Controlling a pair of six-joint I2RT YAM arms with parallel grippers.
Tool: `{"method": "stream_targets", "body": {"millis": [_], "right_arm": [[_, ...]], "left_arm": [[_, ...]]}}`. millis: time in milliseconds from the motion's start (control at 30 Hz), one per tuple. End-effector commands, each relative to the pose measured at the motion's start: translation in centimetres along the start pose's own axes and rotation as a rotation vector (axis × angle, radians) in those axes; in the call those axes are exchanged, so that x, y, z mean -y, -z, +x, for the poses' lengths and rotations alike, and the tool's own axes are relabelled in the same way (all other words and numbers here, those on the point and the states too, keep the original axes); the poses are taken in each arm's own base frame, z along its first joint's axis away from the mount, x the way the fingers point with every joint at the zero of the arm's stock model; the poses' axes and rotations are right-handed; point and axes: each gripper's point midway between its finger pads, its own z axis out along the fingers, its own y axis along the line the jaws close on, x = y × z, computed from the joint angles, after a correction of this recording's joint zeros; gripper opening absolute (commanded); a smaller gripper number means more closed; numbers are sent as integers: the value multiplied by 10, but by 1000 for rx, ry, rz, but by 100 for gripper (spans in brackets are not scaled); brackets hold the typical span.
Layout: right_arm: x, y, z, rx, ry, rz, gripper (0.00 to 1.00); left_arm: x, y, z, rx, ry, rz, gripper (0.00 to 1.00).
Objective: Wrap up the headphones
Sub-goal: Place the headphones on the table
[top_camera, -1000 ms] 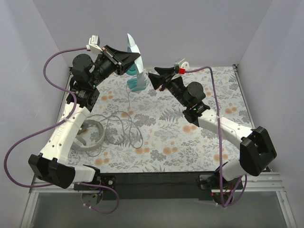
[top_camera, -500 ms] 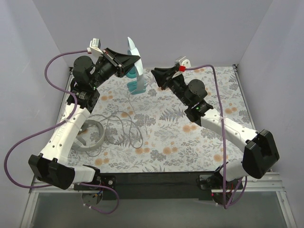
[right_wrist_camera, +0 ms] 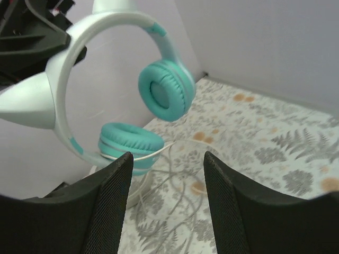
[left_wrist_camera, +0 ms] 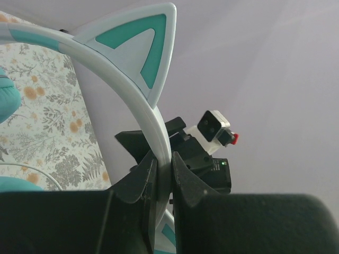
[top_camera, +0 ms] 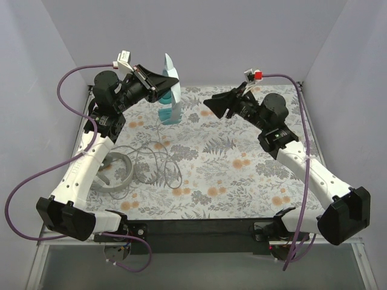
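My left gripper (top_camera: 171,80) is shut on the pale headband (left_wrist_camera: 159,132) of the teal headphones (top_camera: 169,109) and holds them up at the back of the table, ear cups hanging down. The band has a pointed teal-and-white ear (left_wrist_camera: 142,50). The right wrist view shows both teal cups (right_wrist_camera: 166,90), the lower one well above the cloth. My right gripper (top_camera: 211,104) is open and empty, to the right of the teal pair and pointing at it, not touching. The white-grey headphones (top_camera: 115,173) lie at the left, their thin grey cable (top_camera: 158,161) loose in loops.
The table has a floral cloth (top_camera: 242,175). Grey walls close in the back and both sides. Thick purple robot cables (top_camera: 66,90) arc off both arms. Loose grey cable also shows under my right gripper (right_wrist_camera: 185,197).
My right gripper has drawn back to the right, away from the teal headphones, and its arm has swung outward. My left gripper still holds the headband, nearly unmoved.
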Motion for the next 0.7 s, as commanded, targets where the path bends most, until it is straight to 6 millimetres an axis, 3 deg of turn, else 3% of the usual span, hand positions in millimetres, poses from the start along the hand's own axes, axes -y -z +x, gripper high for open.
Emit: {"method": "stream_targets", "body": {"millis": [0, 100, 267, 467, 667], "right_arm": [[-28, -5, 33, -168, -114, -110, 61], [-26, -7, 36, -190, 26, -67, 61], [5, 1, 49, -207, 338, -19, 62], [-11, 7, 45, -169, 535, -153, 63], [-47, 14, 26, -122, 595, -305, 61]], "left_arm": [[43, 17, 0, -6, -95, 108, 0], [46, 18, 2, -24, -88, 108, 0], [50, 21, 6, -76, -52, 105, 0], [51, 30, 15, -133, -5, 91, 0], [56, 46, 25, -155, 16, 90, 0]]}}
